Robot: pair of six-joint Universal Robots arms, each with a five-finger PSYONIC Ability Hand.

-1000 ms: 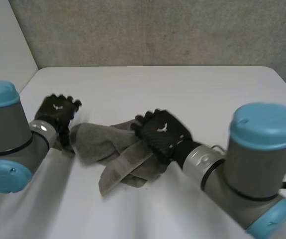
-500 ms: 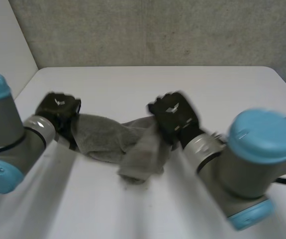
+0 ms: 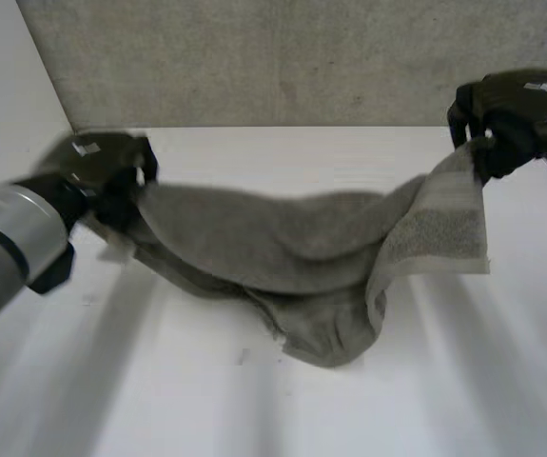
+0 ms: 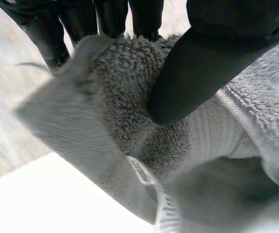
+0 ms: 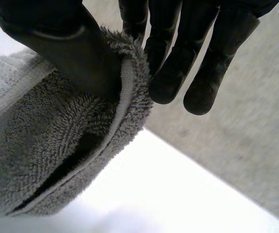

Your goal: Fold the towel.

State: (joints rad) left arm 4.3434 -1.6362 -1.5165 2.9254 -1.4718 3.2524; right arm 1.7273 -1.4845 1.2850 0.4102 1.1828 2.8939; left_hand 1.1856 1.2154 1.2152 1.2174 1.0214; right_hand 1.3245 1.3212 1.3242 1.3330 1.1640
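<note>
A grey towel (image 3: 283,248) hangs stretched between my two hands above the white table (image 3: 254,152), its middle sagging down to the tabletop. My left hand (image 3: 102,171) is shut on the towel's left end; in the left wrist view the thumb (image 4: 202,73) presses the towel (image 4: 120,97) against the fingers. My right hand (image 3: 516,109), raised at the far right, is shut on the other end. In the right wrist view the towel's hemmed edge (image 5: 124,102) is pinched between the thumb (image 5: 71,48) and the fingers (image 5: 168,73).
A grey wall (image 3: 302,57) runs along the table's far edge. A lighter wall (image 3: 7,86) stands at the left. Bare tabletop lies in front of the sagging towel.
Both hands have closed on the crumpled towel, lifted it and moved far apart, pulling it out into a long sagging band. The right hand went up and to the right.
</note>
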